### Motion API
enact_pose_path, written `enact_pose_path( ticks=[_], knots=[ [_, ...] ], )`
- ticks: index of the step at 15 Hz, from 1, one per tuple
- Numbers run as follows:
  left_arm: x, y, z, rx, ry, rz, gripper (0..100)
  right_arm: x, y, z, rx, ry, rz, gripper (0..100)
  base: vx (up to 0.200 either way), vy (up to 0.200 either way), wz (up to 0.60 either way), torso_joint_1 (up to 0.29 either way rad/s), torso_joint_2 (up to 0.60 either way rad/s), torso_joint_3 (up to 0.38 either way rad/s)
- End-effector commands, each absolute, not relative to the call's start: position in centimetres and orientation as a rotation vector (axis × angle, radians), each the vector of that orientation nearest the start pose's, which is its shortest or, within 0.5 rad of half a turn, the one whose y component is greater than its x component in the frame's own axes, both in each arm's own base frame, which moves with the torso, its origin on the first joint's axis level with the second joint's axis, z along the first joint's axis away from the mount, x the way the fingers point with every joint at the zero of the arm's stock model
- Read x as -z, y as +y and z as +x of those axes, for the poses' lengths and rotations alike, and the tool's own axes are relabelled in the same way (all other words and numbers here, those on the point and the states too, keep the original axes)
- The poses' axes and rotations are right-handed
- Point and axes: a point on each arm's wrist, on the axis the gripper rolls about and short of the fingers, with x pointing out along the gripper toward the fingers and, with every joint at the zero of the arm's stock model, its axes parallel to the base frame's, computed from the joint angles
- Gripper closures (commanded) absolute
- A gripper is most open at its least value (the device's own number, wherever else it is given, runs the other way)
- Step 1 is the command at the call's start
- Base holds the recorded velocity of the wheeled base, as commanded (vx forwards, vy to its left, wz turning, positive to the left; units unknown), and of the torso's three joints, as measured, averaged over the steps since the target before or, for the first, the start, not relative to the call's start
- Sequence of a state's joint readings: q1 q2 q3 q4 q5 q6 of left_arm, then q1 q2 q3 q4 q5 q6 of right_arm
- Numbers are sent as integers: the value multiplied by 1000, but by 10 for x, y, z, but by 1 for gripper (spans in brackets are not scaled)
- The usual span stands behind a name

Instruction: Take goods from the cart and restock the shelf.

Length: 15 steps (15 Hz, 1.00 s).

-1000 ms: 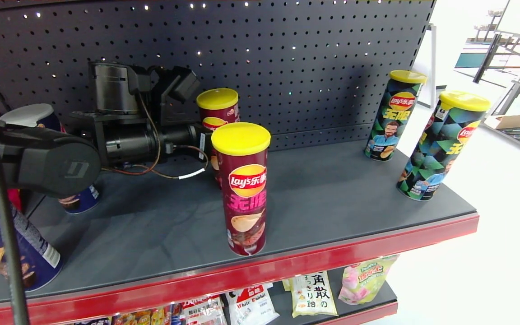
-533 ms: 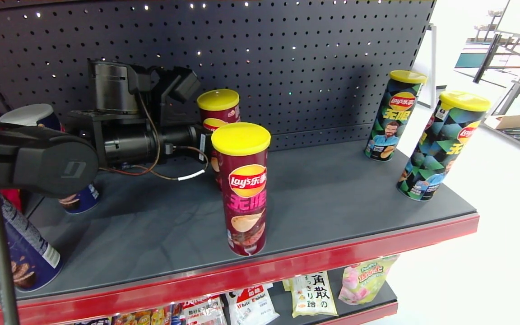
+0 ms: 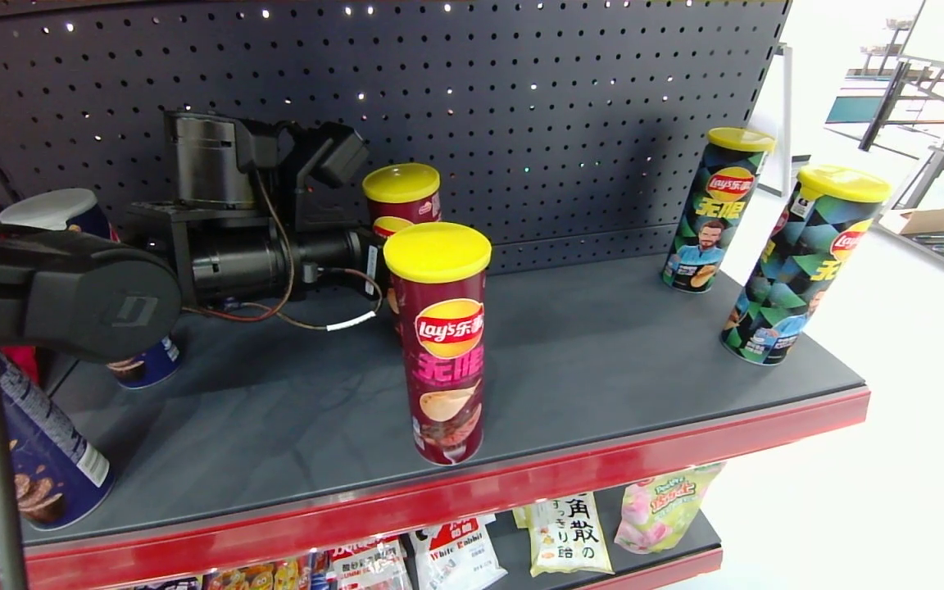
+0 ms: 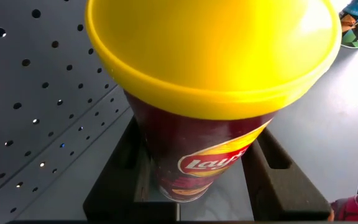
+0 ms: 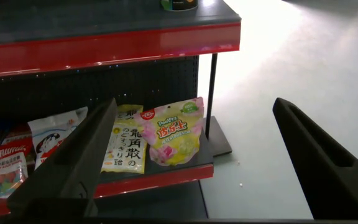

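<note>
**Left gripper clamps a red can just behind the front can**

The front can [image 3: 443,344], red with a yellow lid, stands upright at the red front edge of the shelf [image 3: 603,360]. Just behind it, toward the pegboard [image 3: 521,98], a second red can [image 3: 401,197] of the same kind stands upright, partly hidden by the front can. The left gripper [image 4: 197,134] comes in level from the left of the front can. Its fingers [image 4: 120,180] sit one on each side of the red can's body below the lid, pressed close against it. Whether that can's base touches the shelf I cannot tell.

Well to the right of the front can are two more cans with yellow lids. The back green can [image 3: 718,209] is by the pegboard and the front green can [image 3: 804,266] is nearer the shelf's edge. To the left of the front can, the near blue can [image 3: 29,459] is at the front edge and the far blue can [image 3: 140,365] is further back.

The right gripper [image 5: 194,106] is lower than the front can and faces the lower shelf [image 5: 154,180]. Its jaws are spread wide with nothing between them. A pink bag [image 5: 173,130] and a yellow bag [image 5: 124,140] lie on that lower shelf
</note>
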<state>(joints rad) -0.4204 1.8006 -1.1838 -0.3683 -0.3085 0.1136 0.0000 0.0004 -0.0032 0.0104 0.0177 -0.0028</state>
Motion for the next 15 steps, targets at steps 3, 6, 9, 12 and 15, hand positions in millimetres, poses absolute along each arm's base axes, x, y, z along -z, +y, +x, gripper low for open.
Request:
enact_pose_path(
  ticks=[3,6,9,12,15],
  knots=[
    [-228,-150,318,741,214,127,100,-75,0,-23,-18,8,-3,0,0,0,0,0,0,0],
    [-227,-151,317,745,214,128,100,-75,0,-23,-18,8,-3,0,0,0,0,0,0,0],
    [-229,-151,316,745,208,130,0,-75,0,-23,-18,6,-3,0,0,0,0,0,0,0],
    [-231,-150,315,742,209,114,0,-75,0,-23,-18,8,-3,0,0,0,0,0,0,0],
    [-234,-146,307,740,205,113,0,-75,0,-23,-18,6,-3,0,0,0,0,0,0,0]
  ],
)
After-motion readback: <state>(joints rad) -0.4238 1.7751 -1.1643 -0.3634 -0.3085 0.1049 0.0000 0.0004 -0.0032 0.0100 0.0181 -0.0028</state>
